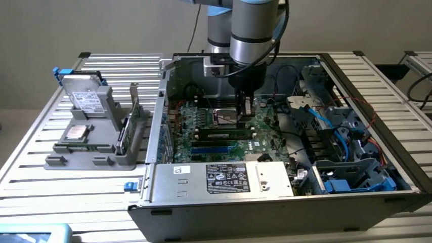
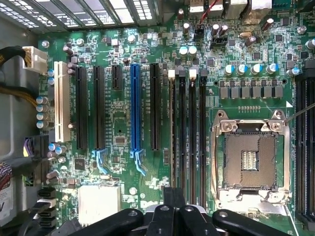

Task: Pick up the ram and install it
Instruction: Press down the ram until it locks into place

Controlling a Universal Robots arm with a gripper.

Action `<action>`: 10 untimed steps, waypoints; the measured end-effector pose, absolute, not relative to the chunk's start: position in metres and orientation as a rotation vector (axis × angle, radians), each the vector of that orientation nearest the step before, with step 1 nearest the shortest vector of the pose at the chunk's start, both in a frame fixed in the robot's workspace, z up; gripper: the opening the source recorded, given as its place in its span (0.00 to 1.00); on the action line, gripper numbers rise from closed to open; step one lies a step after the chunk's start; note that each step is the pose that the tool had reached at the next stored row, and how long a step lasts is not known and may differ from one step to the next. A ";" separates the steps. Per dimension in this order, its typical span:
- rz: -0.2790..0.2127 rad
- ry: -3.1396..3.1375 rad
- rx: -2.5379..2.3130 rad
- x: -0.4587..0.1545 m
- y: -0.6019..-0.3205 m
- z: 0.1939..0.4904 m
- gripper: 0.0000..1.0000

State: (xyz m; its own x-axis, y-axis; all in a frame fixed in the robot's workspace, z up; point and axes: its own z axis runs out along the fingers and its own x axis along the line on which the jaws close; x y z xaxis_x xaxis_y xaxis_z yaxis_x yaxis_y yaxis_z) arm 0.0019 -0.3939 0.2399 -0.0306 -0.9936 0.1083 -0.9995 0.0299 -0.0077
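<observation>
The ram (image 1: 226,135), a long dark-green stick with black chips, stands seated in a slot on the motherboard (image 1: 202,124), on the near side of the empty processor socket (image 1: 226,119). My gripper (image 1: 244,112) hangs just above the board inside the open computer case, a little behind the ram, with its fingers shut and nothing visible between them. In the wrist view the shut gripper (image 2: 173,201) points at the row of black memory slots (image 2: 187,137) beside the processor socket (image 2: 250,160). From this angle I cannot tell which slot holds the ram.
The case walls (image 1: 378,101) enclose the board, with blue and black cables (image 1: 324,121) at the exterior view's right and the power supply (image 1: 223,177) in front. A grey fixture (image 1: 88,152) on the slatted table holds a silver chip (image 1: 74,132) and a green card (image 1: 131,116).
</observation>
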 end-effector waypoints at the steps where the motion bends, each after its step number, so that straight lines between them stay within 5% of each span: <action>1: 0.123 -2.201 2.135 0.002 -0.394 0.240 0.11; 10: 0.117 -2.198 2.133 0.002 -0.390 0.234 0.11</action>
